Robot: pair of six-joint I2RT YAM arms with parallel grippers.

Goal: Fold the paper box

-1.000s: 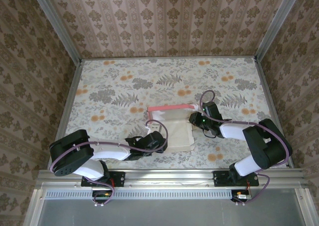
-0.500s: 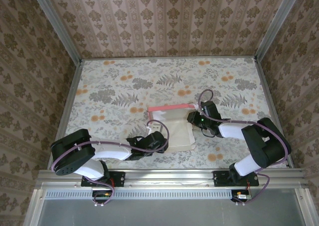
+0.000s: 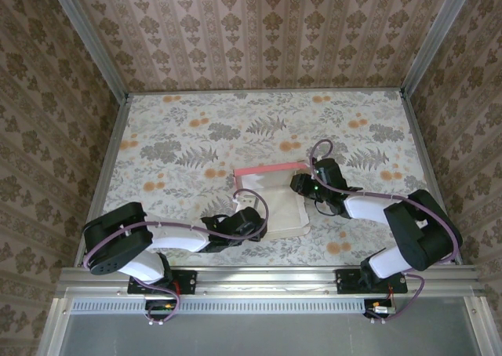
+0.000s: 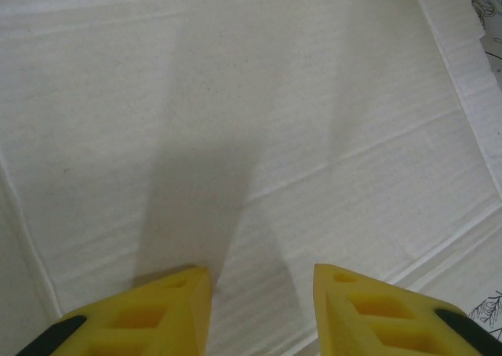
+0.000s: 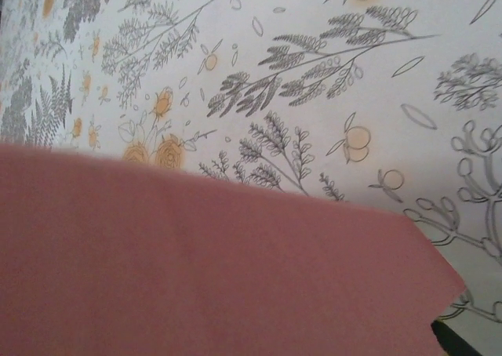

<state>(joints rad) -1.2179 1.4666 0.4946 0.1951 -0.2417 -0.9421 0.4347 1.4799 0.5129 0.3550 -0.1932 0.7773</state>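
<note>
One paper box (image 3: pixel 276 208) is lying near the middle of the flowered table (image 3: pixel 180 136), a little toward the near edge, with its whitish inner face turned up. One pink flap (image 3: pixel 271 170) is standing up along its far edge.

Two arms are working at the box, one on each side. The left arm is stretching low across the table from its base and bending at the elbow. The left gripper (image 3: pixel 251 212) is sitting at the near left corner of the box. In the left wrist view its two yellow fingers (image 4: pixel 176 309) are pointing down at the white cardboard (image 4: pixel 235 121). They are standing apart with nothing between them, and two shadows are running out from them over the creased sheet. Whether the tips are touching the cardboard cannot be told.

The right arm is folding back from its base and reaching left, and the right gripper (image 3: pixel 301 185) is sitting at the right edge of the box, just beside the end of the pink flap. In the right wrist view a pink panel of the box (image 5: pixel 196 270) is covering the lower half close to the camera, with the flowered cloth (image 5: pixel 314 74) beyond it. Whether this gripper is apart or clamped on the cardboard cannot be told.
</note>
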